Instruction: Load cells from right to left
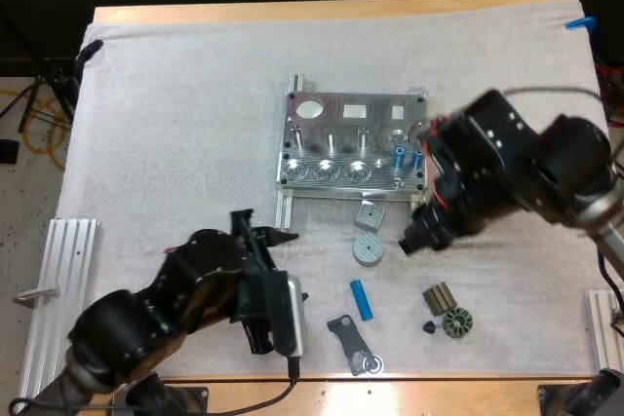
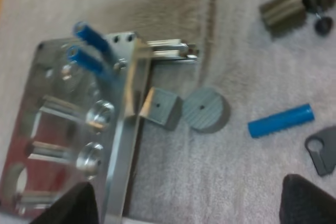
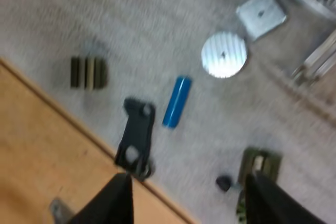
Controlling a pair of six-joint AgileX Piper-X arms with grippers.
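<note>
The metal fixture [image 1: 336, 119] [image 2: 118, 145] lies mid-mat with two blue cylinders [image 1: 408, 157] [image 2: 89, 48] standing in holes at its right end. One loose blue cylinder [image 1: 362, 299] [image 2: 281, 120] [image 3: 177, 102] lies on the mat in front of it. My left gripper [image 1: 265, 231] hovers open just left of the fixture's front rail, its fingers [image 2: 73, 208] wide apart with nothing between them. My right gripper [image 1: 417, 233] is open over the mat off the fixture's front right corner, above the loose parts, fingers [image 3: 118, 198] apart and holding nothing.
A square metal block [image 1: 370, 213] [image 3: 261, 13] and a round disc [image 1: 368, 249] [image 3: 224, 54] lie in front of the fixture. A black bracket [image 1: 351, 343] [image 3: 136, 137] sits near the table edge. An olive ribbed block [image 1: 440, 297], green stator [image 1: 457, 322] and small black part [image 1: 429, 325] lie right.
</note>
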